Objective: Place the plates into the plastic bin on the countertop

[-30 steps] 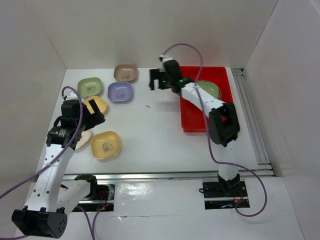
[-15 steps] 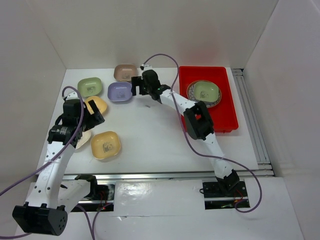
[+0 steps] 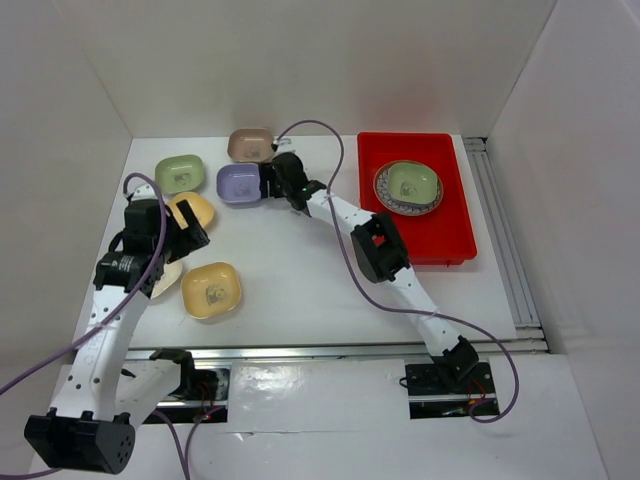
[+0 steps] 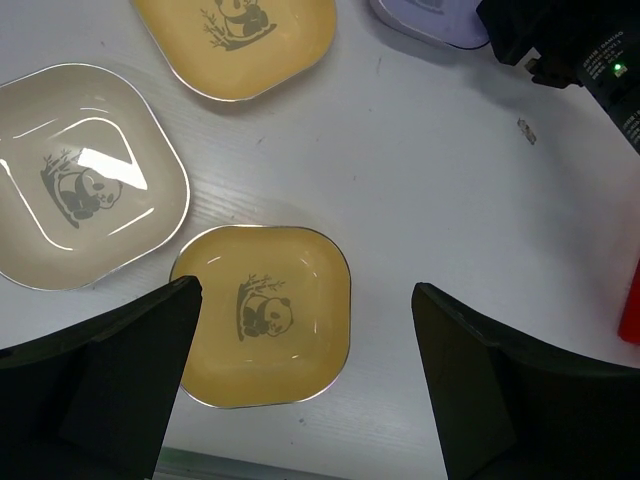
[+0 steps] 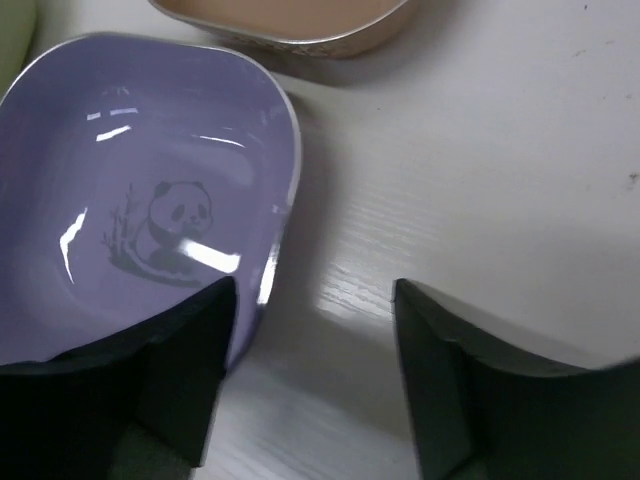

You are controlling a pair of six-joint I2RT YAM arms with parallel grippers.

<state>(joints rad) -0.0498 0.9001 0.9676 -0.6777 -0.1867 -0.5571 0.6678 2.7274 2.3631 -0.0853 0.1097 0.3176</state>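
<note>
The red plastic bin [image 3: 442, 236] lies at the right and holds the round brown-rimmed plate [image 3: 390, 201] with a green dish [image 3: 412, 181] on it. My right gripper [image 3: 268, 181] is open and empty, its jaws straddling the right rim of the lilac dish [image 3: 238, 184]; in the right wrist view [image 5: 315, 290] one finger is over the lilac dish [image 5: 130, 210], the other over bare table. My left gripper [image 3: 186, 231] is open and empty above a yellow dish [image 4: 262, 315]. A cream dish [image 4: 75, 175], a second yellow dish [image 4: 240, 40], a green dish [image 3: 180, 173] and a tan-pink dish [image 3: 250, 145] lie around.
White walls close the countertop at the back and both sides. A metal rail [image 3: 503, 235] runs along the right of the bin. A small speck [image 3: 297, 211] lies on the table near the lilac dish. The right arm's cable [image 3: 340, 150] arcs over the table.
My right gripper has swung left from beside the bin to the lilac dish's right rim. The left arm has barely moved.
</note>
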